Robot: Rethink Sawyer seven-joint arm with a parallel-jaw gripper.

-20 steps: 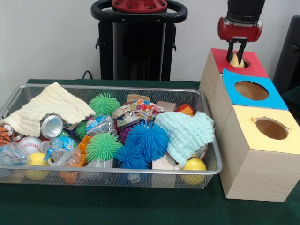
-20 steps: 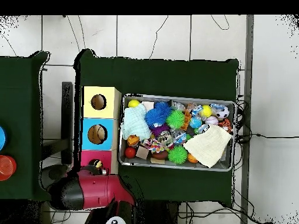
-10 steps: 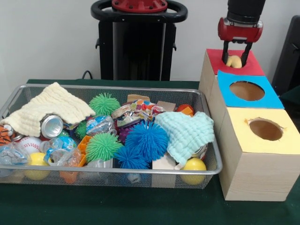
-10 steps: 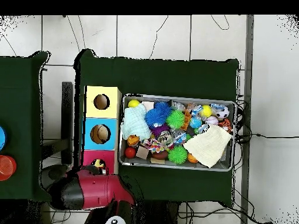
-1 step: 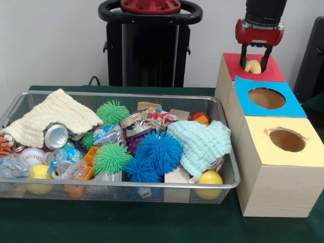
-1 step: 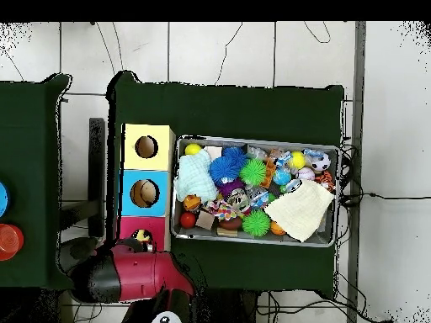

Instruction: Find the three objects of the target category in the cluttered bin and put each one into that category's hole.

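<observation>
A: A dark green cloth (image 5: 152, 225) is covering the table, with a white wall behind it. A wire basket (image 5: 121, 188) is sitting on the cloth, packed with clutter.

B: What is lying in it?

A: A cream cloth (image 5: 50, 119) is draped over the left end, with a crushed can (image 5: 55, 135) poking out beneath it. A big blue spiky ball (image 5: 158, 151) is resting in the middle beside a green spiky ball (image 5: 111, 158), and a pale mint cloth (image 5: 202, 144) is lying to the right.

B: And the boxes?

A: Three wooden boxes are standing in a row just beside the basket: a yellow-topped box (image 5: 283, 167), a blue-topped box (image 5: 266, 98) and a red-topped box (image 5: 253, 68), each with a round hole.

B: Where is the gripper?

A: The gripper (image 5: 254, 54) is hanging over the red-topped box, its fingers spread apart. A small yellowish object (image 5: 253, 66) is sitting below and between them, at the red hole; whether they are touching it, I cannot tell. From overhead the gripper (image 6: 139, 242) is over the same box.
</observation>
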